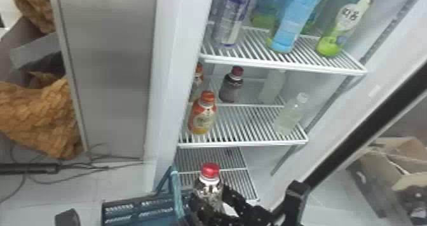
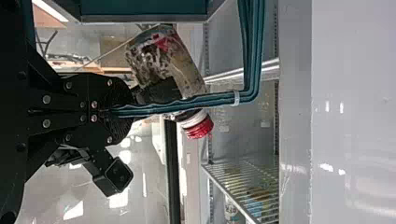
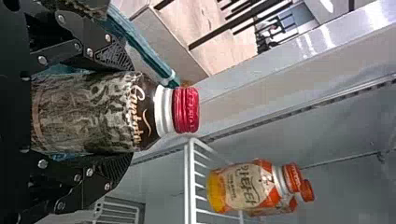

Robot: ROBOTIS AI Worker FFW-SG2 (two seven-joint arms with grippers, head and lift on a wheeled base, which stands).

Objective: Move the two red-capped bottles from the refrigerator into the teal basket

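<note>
In the head view my right gripper point(image 1: 219, 203) is around a dark bottle point(image 1: 208, 190) with a red cap, upright beside the teal basket point(image 1: 139, 214). The right wrist view has both fingers of my right gripper point(image 3: 123, 112) against the sides of this bottle point(image 3: 93, 112). My left gripper point(image 2: 122, 111) is shut on the handle point(image 2: 205, 99) of the basket point(image 2: 144, 10), with the held bottle point(image 2: 163, 56) just beyond the handle. A dark bottle with a maroon cap point(image 1: 232, 85) stands at the back of the refrigerator's middle shelf point(image 1: 244, 123).
Orange-capped bottles point(image 1: 203, 114) stand at the middle shelf's left and clear bottles point(image 1: 290, 114) at its right. Several taller bottles point(image 1: 294, 22) occupy the upper shelf. The refrigerator's left wall point(image 1: 171, 82) rises behind the basket; a black-edged door point(image 1: 365, 123) is on the right.
</note>
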